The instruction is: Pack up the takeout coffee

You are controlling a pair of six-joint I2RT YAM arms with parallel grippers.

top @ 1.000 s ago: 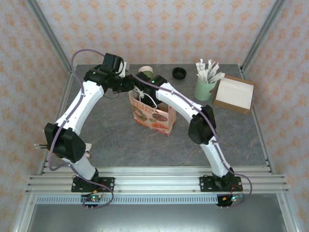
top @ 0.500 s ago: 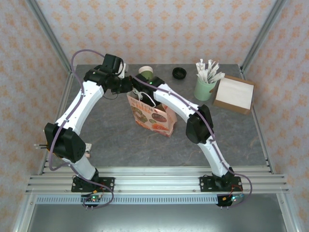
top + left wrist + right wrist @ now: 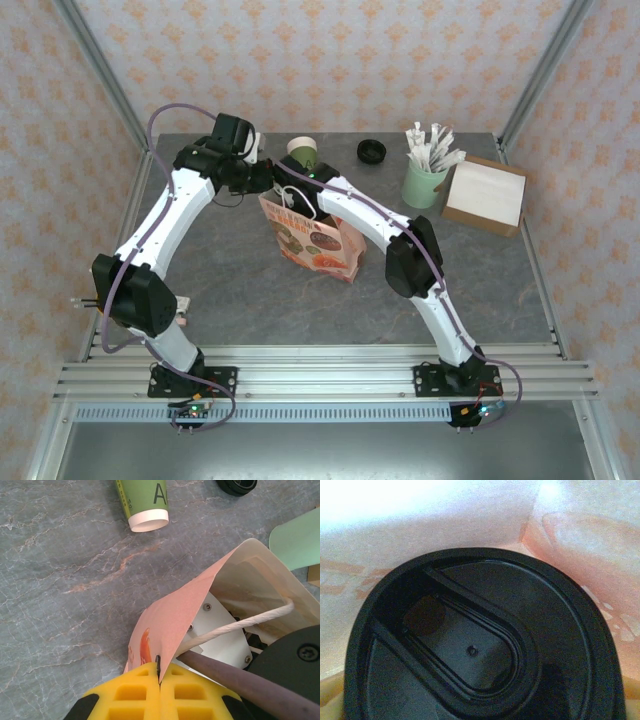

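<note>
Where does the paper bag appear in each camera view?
Top view: the paper bag stands in the middle of the table.
Left wrist view: right of centre, its pink edge pinched by the left hand.
Right wrist view: its pale inner walls surround a black lid.
Shared landmark: the green cup, in top and left wrist views.

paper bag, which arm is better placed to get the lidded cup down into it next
Right. Its wrist view sits just above the black lid with the paper bag walls around it, so it is likely already inside. The left fingers are shut on the bag's edge, holding it open.
</note>
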